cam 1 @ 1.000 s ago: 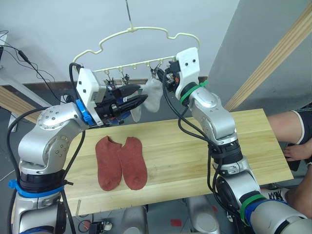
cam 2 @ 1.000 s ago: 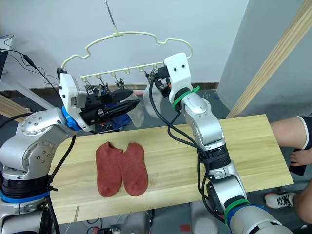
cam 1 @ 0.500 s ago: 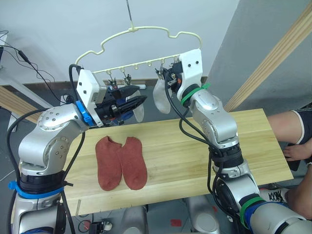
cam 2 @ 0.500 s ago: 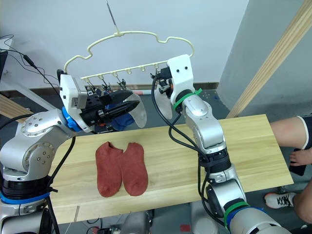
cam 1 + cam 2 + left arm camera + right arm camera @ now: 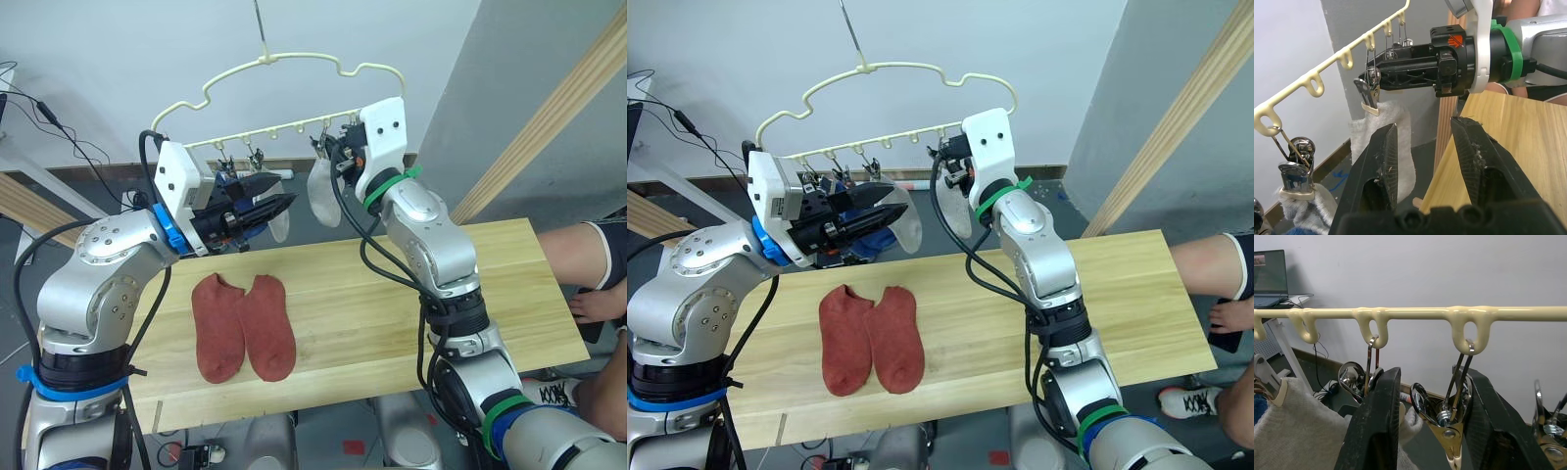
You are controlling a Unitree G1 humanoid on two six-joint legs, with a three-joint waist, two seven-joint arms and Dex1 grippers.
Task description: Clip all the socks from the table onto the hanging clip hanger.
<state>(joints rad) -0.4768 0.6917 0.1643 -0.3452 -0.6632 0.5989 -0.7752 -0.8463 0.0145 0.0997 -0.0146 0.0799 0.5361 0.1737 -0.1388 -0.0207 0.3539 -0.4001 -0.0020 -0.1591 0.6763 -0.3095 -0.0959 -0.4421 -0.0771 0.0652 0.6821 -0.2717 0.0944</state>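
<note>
Since a second ago the grey sock has left the left gripper and now hangs from a clip just beside the right gripper; the right gripper has closed slightly, and over the last half second little else has shifted. Left gripper points toward the hanging socks with its fingers apart and nothing between them; the right wrist unit lies just beyond its tips, and the clipped grey sock hangs close in front of the left finger. Right gripper sits up under the hanger bar, fingers apart, with one metal clip hanging between them, not pinched as far as can be told; a second clip hangs just outside one finger, beside grey knit. Another grey sock hangs below the left gripper's tips; a blue sock shows behind that gripper, its clip hidden. Two red socks lie flat, side by side and touching, on the table below the left arm. A person's leg shows beyond the table's right end.
</note>
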